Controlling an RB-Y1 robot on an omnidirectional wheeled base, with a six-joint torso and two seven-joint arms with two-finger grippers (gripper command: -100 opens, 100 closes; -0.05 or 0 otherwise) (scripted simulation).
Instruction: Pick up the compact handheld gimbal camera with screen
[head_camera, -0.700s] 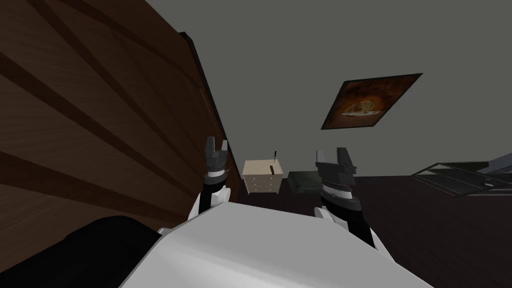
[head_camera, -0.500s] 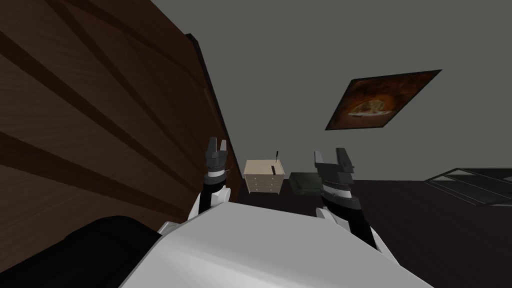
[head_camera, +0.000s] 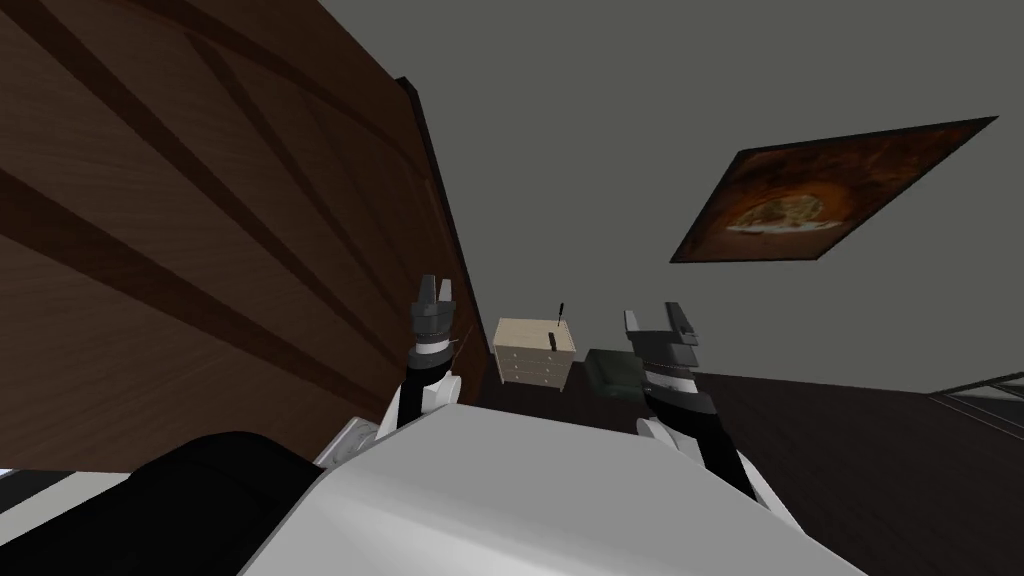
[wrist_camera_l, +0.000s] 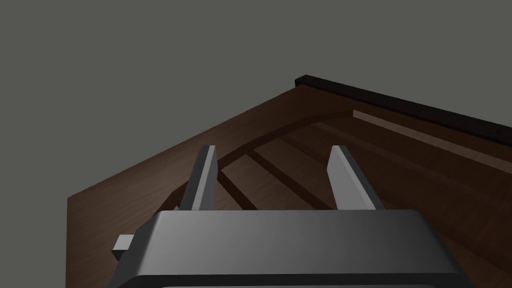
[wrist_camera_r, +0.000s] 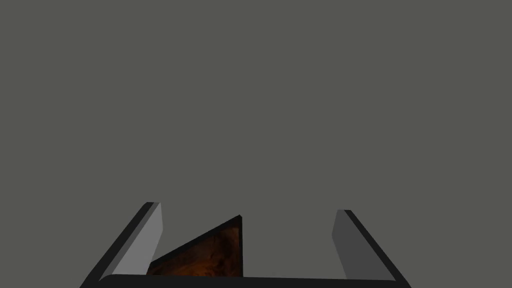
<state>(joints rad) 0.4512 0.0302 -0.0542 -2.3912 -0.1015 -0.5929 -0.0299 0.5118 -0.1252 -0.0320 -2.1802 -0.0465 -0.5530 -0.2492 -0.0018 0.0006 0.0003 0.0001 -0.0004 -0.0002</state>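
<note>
Centrally, one pale chest of drawers (head_camera: 535, 362) stands against the grey wall (head_camera: 600, 150), well apart from both claws, with a stretch of dark floor (head_camera: 850, 450) in front of it. The camera (head_camera: 551, 341), a small dark upright piece, stands on the chest's top. A thin dark rod (head_camera: 560, 312) rises at the top's rear edge, too small to identify. One dark green boxy object (head_camera: 610, 368) sits on the floor just beside the chest, partly hidden behind the right arm's claw. One tall brown wooden panel (head_camera: 200, 250) with darker bands flanks the robot's left side and ends near the chest. One framed picture (head_camera: 830, 195) hangs on the wall, high on the right.

The left claw (head_camera: 437, 288) is raised before the panel's edge, its two fingers spread wide, gripping and touching nothing. The right claw (head_camera: 654, 316) is raised beside the green object, its two fingers likewise spread and empty.

Count: two claws, one camera, one chest.
</note>
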